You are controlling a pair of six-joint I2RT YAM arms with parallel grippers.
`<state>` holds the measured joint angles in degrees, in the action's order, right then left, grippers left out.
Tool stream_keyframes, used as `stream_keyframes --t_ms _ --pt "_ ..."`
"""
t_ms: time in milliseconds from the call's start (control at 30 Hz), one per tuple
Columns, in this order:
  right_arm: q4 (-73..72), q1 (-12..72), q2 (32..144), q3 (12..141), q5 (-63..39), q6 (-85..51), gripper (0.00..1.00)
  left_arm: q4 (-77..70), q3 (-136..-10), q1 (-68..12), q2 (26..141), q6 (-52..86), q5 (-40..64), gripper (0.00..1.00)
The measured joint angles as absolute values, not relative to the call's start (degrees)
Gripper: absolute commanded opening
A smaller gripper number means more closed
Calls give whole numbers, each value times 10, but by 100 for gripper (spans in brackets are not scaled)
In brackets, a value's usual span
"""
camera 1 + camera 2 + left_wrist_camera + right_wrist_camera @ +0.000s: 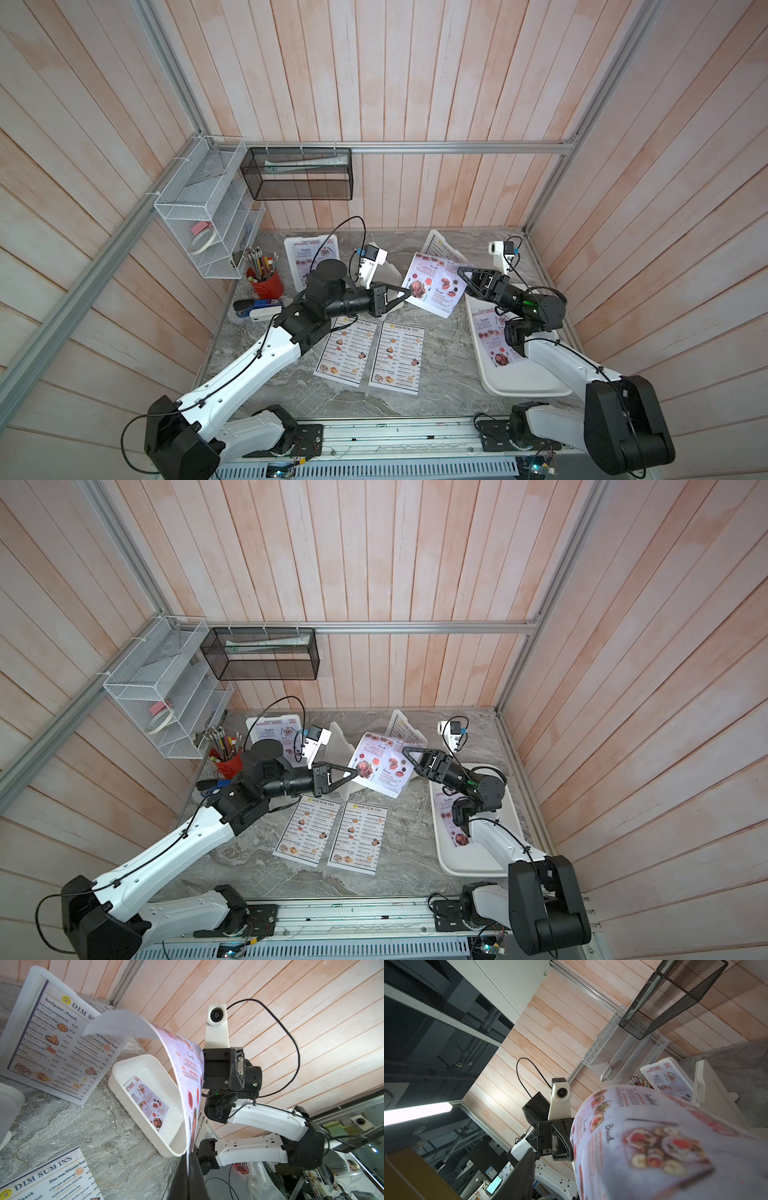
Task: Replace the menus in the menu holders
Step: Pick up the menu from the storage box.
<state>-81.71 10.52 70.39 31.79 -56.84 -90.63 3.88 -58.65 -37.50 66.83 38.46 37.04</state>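
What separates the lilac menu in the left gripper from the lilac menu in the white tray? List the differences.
The held menu is pinched at one edge by the left gripper and raised in the air; the tray menu lies in the white tray with no gripper on it. The held menu bows over in a curve; the tray menu lies flat. Both are pale lilac sheets with food photos.

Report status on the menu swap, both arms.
Left gripper shut on lilac special menu, sheet bowed in the air. Right gripper jaws open around its opposite edge, not yet clamped. White menu holder close by left gripper.
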Motion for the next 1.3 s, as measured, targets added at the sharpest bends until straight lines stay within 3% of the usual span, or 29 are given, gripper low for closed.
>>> stream_keyframes --t_ms 200,400,567,700,933,1300 --pt "-663 106 660 327 -542 -820 15 47 -584 -375 666 384 355 9" --pt "-507 113 609 360 -501 -723 2 53 -581 -374 668 388 338 50" --pt "-420 120 600 375 -469 -672 0 58 -578 -367 670 388 308 61" --pt "-305 136 595 420 -422 -602 0 72 -553 -334 665 391 244 59" --pt "-123 229 604 577 -282 -451 0 107 -531 -245 735 392 107 40" --pt "20 350 701 703 -75 -340 0 119 -651 -239 928 349 26 35"
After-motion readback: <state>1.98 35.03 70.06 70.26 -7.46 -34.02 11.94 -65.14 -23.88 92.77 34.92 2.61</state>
